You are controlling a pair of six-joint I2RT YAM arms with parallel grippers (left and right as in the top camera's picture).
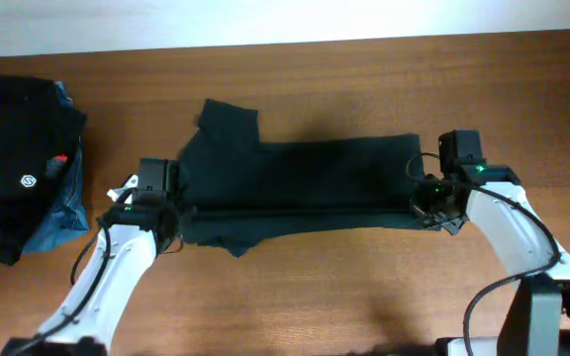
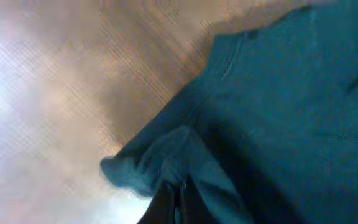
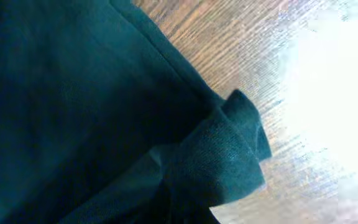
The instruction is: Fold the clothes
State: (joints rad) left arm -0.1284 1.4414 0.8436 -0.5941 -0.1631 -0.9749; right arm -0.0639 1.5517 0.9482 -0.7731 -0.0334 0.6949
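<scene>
Right up against your wrist cameras is a bunched fold of the black T-shirt [image 3: 229, 155], gathered between closed jaws on each side. Your left gripper [image 1: 171, 210] is clamped tight on the shirt's left edge and your right gripper [image 1: 426, 198] on its right edge, with the near edge of the fabric running in a straight line between them. The T-shirt lies across the middle of the wooden table [image 1: 364, 79], one sleeve sticking out at its far left corner. At the table's left end, well apart, a black garment [image 1: 13, 168] with a white round logo sits on a blue denim piece [image 1: 62, 213].
</scene>
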